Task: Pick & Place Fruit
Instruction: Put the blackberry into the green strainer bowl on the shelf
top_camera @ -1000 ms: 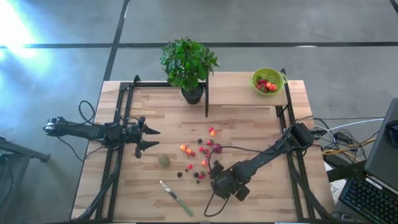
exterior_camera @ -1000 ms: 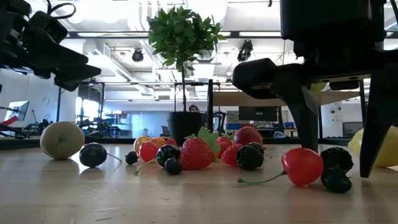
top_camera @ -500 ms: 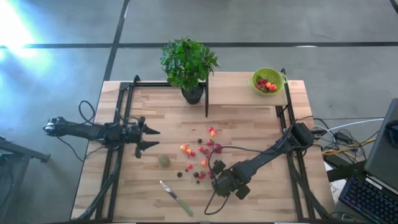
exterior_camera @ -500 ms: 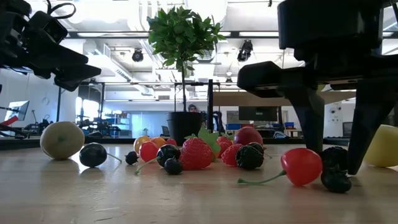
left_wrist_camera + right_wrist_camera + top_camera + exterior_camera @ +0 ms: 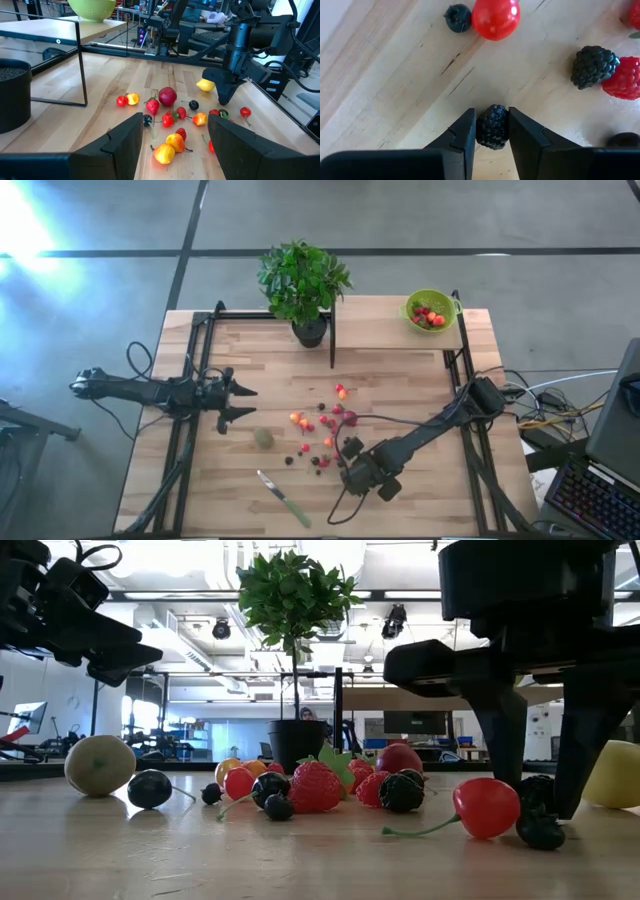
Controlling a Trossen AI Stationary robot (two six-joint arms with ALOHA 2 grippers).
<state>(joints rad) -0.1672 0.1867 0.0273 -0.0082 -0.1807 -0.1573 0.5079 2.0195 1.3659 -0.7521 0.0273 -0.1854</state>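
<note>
A blackberry (image 5: 492,126) near the tabletop's front edge is pinched between the right gripper's (image 5: 491,131) fingers; a lift toward the bowl (image 5: 430,310) is called for next. The left gripper (image 5: 236,401) is held open by the left edge.

Desk (image 5: 400,360): pale wood, striped grain. Bowl (image 5: 430,309): lime green. Blackberry (image 5: 492,127): black, bumpy. Cherry (image 5: 495,18): glossy red. Lemon (image 5: 205,85): yellow. Kiwi ball (image 5: 100,764): dull green. Knife (image 5: 284,498): green handle.

arms: dark, jointed | cables: black, looped | tool fingers (image 5: 465,137): dark, apparently angular
</note>
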